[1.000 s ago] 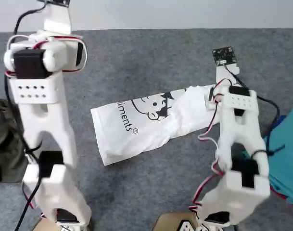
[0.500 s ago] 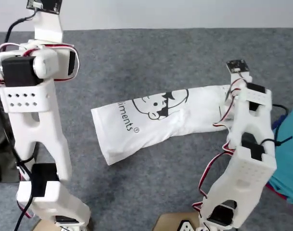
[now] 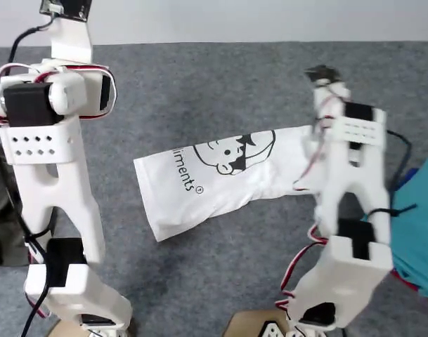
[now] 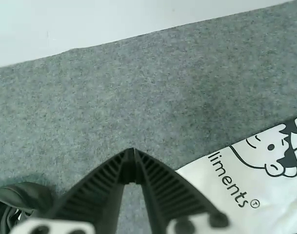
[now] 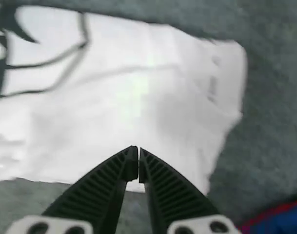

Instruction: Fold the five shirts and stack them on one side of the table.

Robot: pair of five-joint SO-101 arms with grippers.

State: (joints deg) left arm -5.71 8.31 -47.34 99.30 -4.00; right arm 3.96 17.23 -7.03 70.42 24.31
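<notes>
White printed shirt (image 3: 221, 179) lying beneath right gripper (image 5: 138, 152), fingers pressing together, gripping nothing; left gripper (image 4: 134, 155) likewise, hovering over grey mat (image 4: 138, 87).

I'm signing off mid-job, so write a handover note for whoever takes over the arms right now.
Left gripper: shut, empty, raised over the grey felt table, near the crumpled dark green garment at the left edge.
Right gripper: shut, empty, over the right end of the white printed shirt.
That shirt lies mid-table as a long strip; a teal shirt sits at the right edge.
Done: lengthwise fold. Left: fold it shorter, then stack.
</notes>
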